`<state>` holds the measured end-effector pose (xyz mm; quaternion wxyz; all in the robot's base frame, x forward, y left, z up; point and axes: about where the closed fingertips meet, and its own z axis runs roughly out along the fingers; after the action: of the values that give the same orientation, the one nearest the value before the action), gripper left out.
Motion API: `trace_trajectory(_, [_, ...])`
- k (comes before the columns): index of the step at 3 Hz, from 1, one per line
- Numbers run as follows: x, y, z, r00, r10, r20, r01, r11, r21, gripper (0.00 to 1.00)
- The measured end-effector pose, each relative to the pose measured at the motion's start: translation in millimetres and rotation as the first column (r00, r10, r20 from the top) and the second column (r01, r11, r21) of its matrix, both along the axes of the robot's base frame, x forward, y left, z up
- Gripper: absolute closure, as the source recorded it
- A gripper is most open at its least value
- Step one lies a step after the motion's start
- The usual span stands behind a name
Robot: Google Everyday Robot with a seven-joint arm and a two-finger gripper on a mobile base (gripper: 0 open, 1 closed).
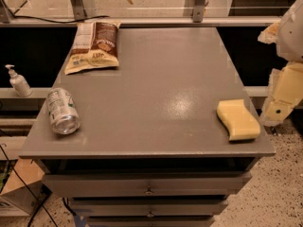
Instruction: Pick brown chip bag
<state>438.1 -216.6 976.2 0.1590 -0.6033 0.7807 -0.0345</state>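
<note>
The brown chip bag [94, 46] lies flat at the far left corner of the grey cabinet top [156, 89]. It has dark brown and cream panels and nothing covers it. My gripper [280, 100] shows as cream-coloured parts at the right edge of the view, just off the cabinet's right side and beside the yellow sponge. It is far from the bag and holds nothing that I can see.
A silver-green drink can [62, 111] lies on its side near the front left edge. A yellow sponge [237, 119] sits at the front right. A pump bottle [19, 82] stands on a ledge to the left. Drawers [149, 186] are below the top, and a railing runs behind.
</note>
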Motion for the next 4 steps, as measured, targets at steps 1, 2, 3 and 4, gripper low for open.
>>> trace_trajectory(1, [0.0,0.0,0.0,1.0000,0.000,0.000,0.000,1.000,0.000,0.00])
trace_trajectory(2, [0.9,1.7,3.7,0.9999,0.006,0.013,-0.006,1.000,0.015,0.00])
trace_trajectory(3, [7.6,23.5,6.4,0.9959,0.071,0.056,-0.076,0.993,0.090,0.00])
trace_trajectory(4, [16.0,59.2,1.7,0.9808,0.146,0.130,-0.172,0.960,0.223,0.00])
